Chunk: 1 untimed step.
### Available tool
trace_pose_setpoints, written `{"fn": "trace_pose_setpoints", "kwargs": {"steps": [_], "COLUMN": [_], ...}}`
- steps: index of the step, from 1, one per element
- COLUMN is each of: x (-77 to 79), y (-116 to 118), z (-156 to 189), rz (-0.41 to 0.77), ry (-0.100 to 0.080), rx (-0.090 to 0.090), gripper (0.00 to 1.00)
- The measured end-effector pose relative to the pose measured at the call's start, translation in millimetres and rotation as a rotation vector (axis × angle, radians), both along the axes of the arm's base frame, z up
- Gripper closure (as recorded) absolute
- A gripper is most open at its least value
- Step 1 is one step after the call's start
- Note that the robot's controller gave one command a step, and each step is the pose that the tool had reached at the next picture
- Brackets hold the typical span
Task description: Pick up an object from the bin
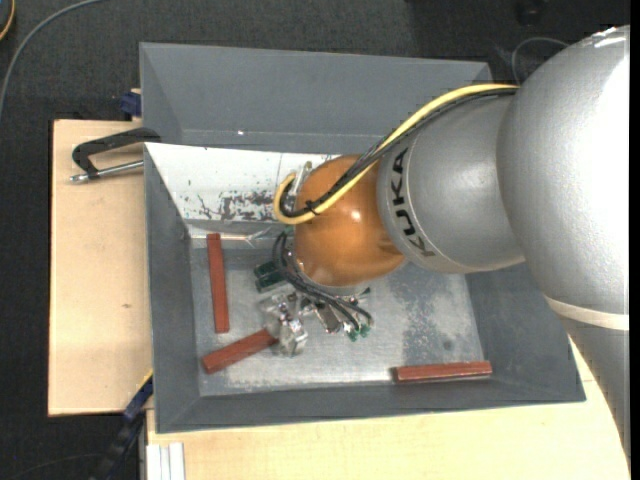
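The gripper (288, 330) sits on the bin (440, 313) floor at the end of the tilted red-brown stick (236, 352), which runs toward 8 o'clock; its grip state cannot be told, so lifting apparently remains.

One camera, high over the bin (330, 93)
We look down on this grey metal bin from above and a little from one side, near enough that the whole bin and some floor (300, 8) around it are in sight; the arm (460, 198) enters from our right.
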<state>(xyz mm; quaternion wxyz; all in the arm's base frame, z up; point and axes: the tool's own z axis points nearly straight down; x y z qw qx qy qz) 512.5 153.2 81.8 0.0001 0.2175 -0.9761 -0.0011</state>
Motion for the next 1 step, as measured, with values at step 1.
{"fn": "trace_pose_setpoints", "kwargs": {"steps": [1], "x": [-3.2], "y": [15.4], "z": [184.2], "rz": [-0.031], "ry": [-0.015], "rx": [0.004], "gripper": [1.0]}}
